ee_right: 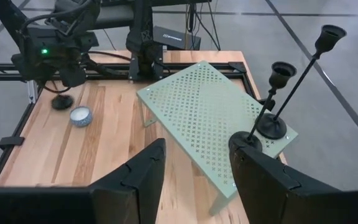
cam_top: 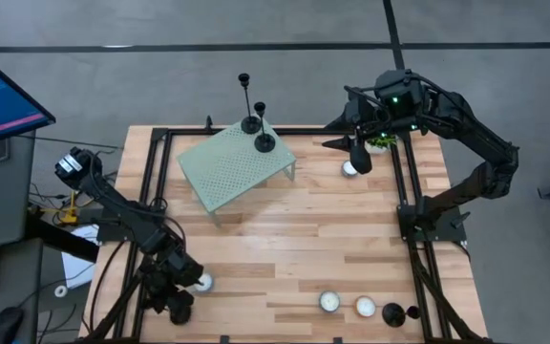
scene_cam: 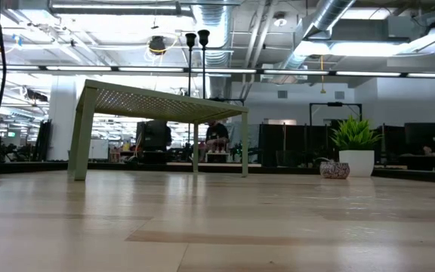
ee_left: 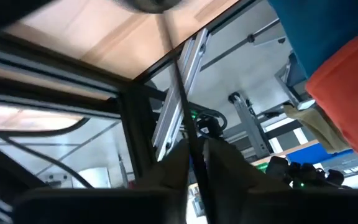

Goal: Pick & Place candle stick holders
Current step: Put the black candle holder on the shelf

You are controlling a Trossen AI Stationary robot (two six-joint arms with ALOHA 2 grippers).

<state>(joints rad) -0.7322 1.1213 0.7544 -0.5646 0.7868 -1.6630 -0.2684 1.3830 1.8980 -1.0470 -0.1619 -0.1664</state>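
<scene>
You are handling stiff, slim, top-heavy candle holders (ee_right: 272, 102), so your spread right claw (ee_right: 194, 177) is needing the thin stem, while the left claw (ee_left: 194, 163) is pinching one.

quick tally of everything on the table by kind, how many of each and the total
black candle stick holders: 4 (two on the stand, one standing near two tealights, one in the left gripper)
tealight candles: 4
green perforated stand: 1
potted plant: 1
total: 10
</scene>
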